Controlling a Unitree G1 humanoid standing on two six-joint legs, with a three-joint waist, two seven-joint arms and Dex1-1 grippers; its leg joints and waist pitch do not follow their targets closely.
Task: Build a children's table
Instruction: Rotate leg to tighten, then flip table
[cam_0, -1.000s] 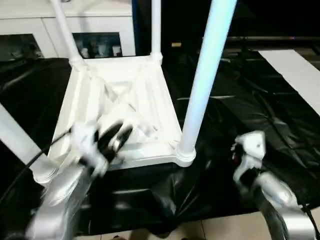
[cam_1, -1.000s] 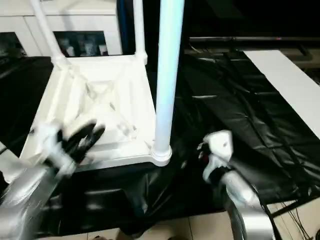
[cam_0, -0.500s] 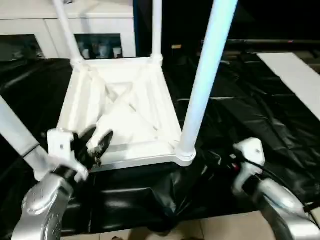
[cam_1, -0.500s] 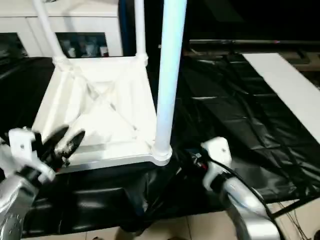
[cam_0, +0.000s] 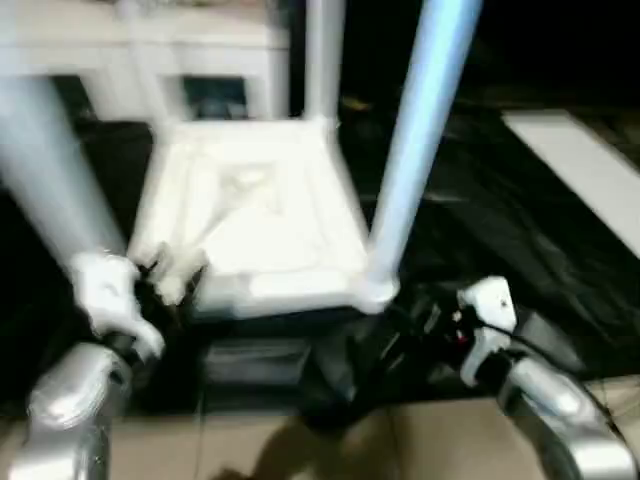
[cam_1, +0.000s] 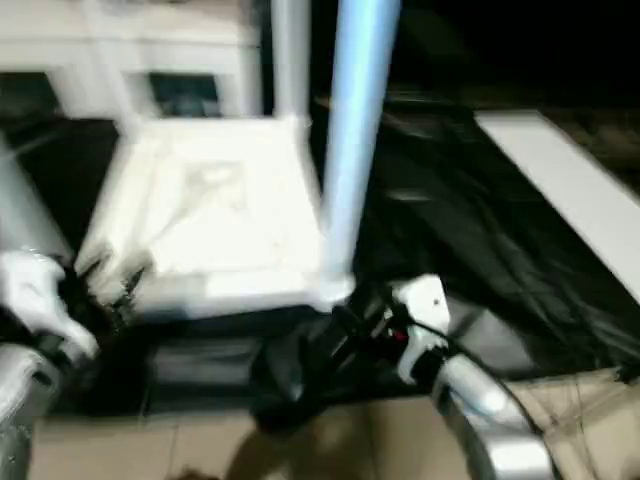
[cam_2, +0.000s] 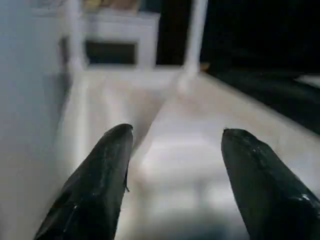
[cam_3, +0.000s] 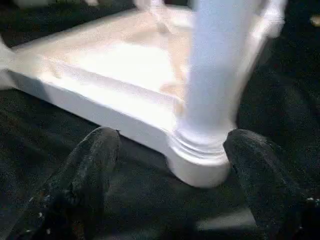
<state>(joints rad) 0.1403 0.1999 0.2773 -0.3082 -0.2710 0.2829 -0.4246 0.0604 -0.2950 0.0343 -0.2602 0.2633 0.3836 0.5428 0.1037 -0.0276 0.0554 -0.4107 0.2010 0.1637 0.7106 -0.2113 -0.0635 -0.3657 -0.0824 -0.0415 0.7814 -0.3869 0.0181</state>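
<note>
While our head cam blurs it, R wrist shows right gripper (cam_3: 170, 150) spread, table (cam_3: 125, 65) leg socket (cam_3: 202, 160) at 12; left gripper (cam_2: 172, 150) spread too.

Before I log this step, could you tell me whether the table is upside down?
Yes: the table rests top-down on the black sheet, legs pointing up.

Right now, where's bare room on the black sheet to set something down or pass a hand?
Free: the black sheet between the near-right leg and the white board. The ribbed underside of the table top between the legs is bare too. Crowded: the near edge, where the left gripper and right gripper, both open, sit close to the corner sockets.
</note>
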